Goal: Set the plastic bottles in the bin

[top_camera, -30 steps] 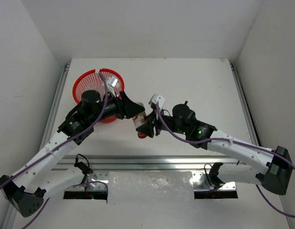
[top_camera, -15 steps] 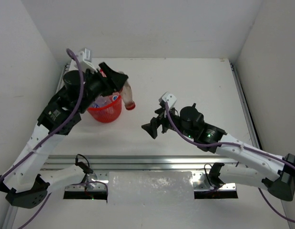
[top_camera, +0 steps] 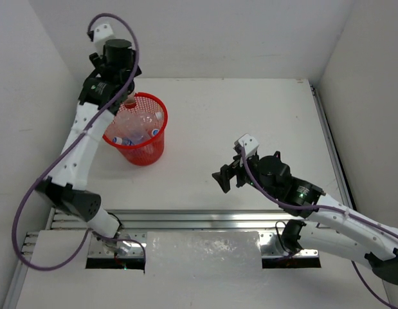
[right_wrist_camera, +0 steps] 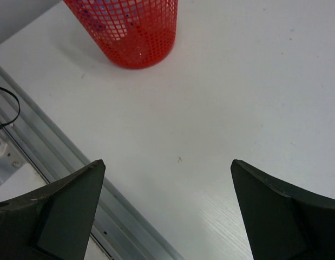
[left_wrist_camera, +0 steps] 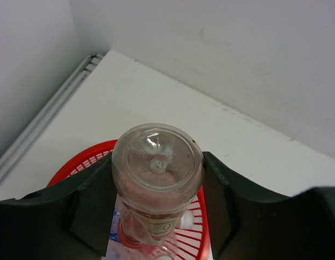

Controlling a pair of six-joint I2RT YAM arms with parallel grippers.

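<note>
My left gripper is shut on a clear plastic bottle with a red label, held neck down with its base toward the wrist camera. It hangs over the red mesh bin. In the top view the left gripper sits above the bin at the back left, and the wrist hides most of the held bottle. Several clear bottles with blue labels and white caps lie inside the bin. My right gripper stands open over bare table with nothing between its fingers; in its wrist view the right gripper faces the bin.
A metal rail runs along the table's near edge. White walls close in the back and both sides, and the bin stands close to the left wall.
The left arm carried the bottle from mid-table up and back to above the bin. The right gripper let go of it, opened and drew back to the right.
</note>
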